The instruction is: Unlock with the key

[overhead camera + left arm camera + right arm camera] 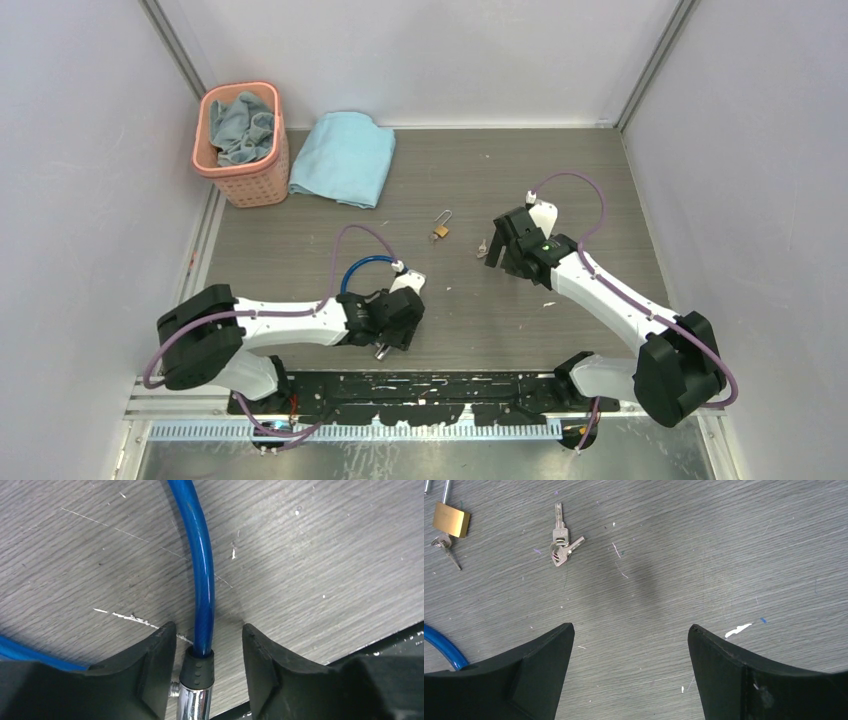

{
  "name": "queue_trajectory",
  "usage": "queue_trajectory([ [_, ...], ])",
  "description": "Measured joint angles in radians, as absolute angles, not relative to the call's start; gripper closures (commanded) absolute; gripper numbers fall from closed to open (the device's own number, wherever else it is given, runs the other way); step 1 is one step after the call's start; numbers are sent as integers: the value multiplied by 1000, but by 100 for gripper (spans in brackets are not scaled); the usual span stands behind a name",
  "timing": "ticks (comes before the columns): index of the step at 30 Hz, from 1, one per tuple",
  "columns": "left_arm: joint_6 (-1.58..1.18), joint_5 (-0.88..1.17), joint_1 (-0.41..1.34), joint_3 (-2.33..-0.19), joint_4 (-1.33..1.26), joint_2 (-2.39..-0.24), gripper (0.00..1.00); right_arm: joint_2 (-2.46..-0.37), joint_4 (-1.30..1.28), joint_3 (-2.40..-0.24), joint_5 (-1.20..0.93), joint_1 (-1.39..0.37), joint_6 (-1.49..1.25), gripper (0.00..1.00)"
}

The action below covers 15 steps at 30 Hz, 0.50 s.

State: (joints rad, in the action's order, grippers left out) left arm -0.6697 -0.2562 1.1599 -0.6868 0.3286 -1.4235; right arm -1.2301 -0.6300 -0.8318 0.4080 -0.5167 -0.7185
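Observation:
My left gripper straddles the blue cable just above its black collar and chrome end. The left finger nearly touches the end; a gap shows at the right finger, so the jaws are open. From above, this gripper is low at the near edge, with the cable looping behind it. A bunch of small silvery keys lies ahead and left of my open, empty right gripper. Another small key sits at the bottom of the brass padlock. I cannot tell whether it is inserted.
A pink basket holding a cloth stands at the back left, with a folded light-blue towel beside it. The padlock and the keys lie mid-table between the arms. Grey walls close in both sides.

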Motion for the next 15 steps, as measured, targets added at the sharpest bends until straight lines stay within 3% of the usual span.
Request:
queue_trajectory([
  [6, -698, -334, 1184, -717, 335, -1468, 84, -1230, -630, -825, 407, -517, -719, 12],
  [10, -735, -373, 1194, -739, 347, -1492, 91, -1230, -629, -822, 403, -517, -719, 13],
  [15, -833, -427, 1198, -785, 402, -1527, 92, -1230, -628, -822, 398, -517, -719, 16],
])
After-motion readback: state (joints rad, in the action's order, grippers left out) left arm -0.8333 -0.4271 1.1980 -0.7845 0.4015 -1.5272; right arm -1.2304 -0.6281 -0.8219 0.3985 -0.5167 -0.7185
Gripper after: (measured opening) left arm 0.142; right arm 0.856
